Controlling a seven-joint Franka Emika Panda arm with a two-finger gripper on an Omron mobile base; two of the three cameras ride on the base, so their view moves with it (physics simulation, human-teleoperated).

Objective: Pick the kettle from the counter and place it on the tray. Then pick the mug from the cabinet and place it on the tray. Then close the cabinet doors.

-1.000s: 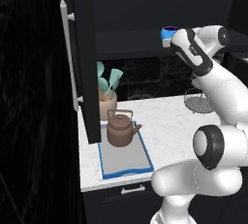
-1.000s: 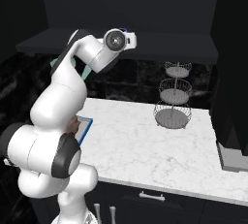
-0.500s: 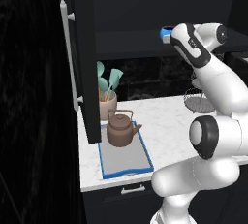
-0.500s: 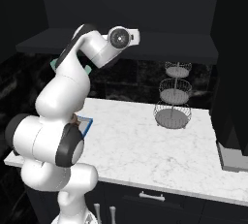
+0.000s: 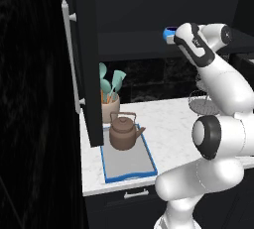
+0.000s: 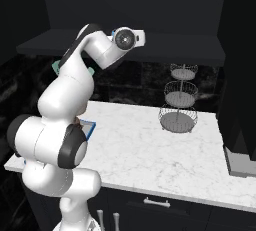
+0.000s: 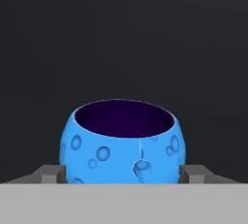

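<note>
The tool (image 7: 121,172) has begun narrowing around the mug (image 7: 122,143) (arm reaching slightly further in).

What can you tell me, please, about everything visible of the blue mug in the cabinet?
The small round bright blue mug looks glazed, its bulging wall dotted with bubble-like dimples and marked by a crack-like line at the front. Its inside is dark purple. It stands upright on the dark shelf of the black wall cabinet. The tool straddles it, one grey fingertip on each side; contact cannot be told.

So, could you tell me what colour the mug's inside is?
Dark purple, clearest in the hand view: mug.
</note>
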